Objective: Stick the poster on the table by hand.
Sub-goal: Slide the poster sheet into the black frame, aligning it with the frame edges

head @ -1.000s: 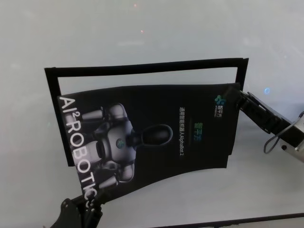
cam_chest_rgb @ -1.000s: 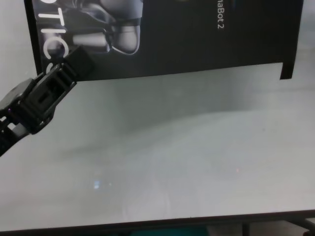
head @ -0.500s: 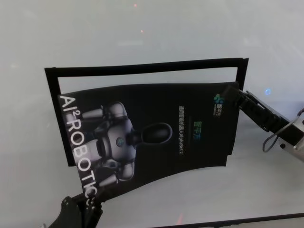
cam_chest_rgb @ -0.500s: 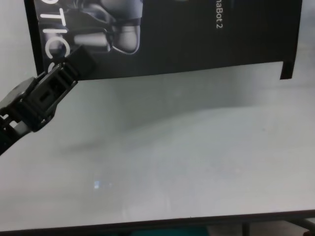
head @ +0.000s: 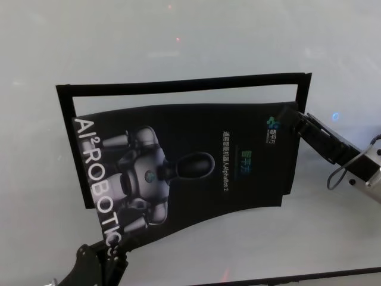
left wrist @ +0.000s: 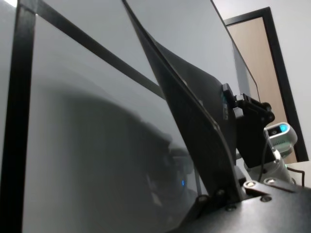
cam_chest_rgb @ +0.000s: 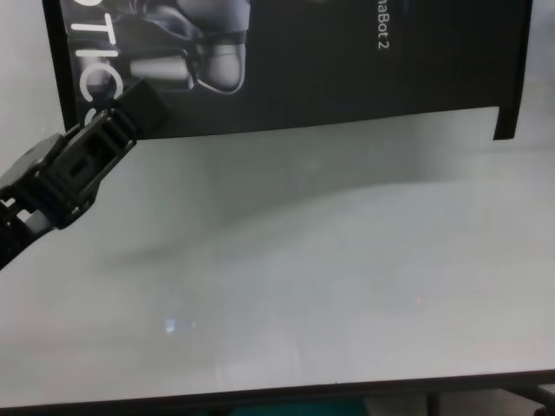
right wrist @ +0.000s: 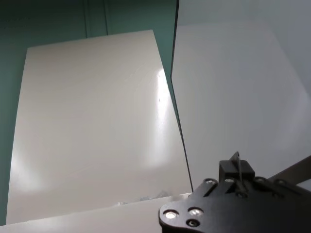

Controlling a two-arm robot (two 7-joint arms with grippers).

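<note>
Glossy poster (head: pixel 196 161) bows above the bench (head: pixel 178 42); both pincers, left (cam_chest_rgb: pixel 139 108) and right (head: pixel 296 122), pinch its corners, so uneven lowering may crease it.

- The poster (head: pixel 196 167) has drifted slightly toward 12 o'clock on the table (head: pixel 178 36).
- The right gripper (head: pixel 296 121) shifted with its corner.
</note>
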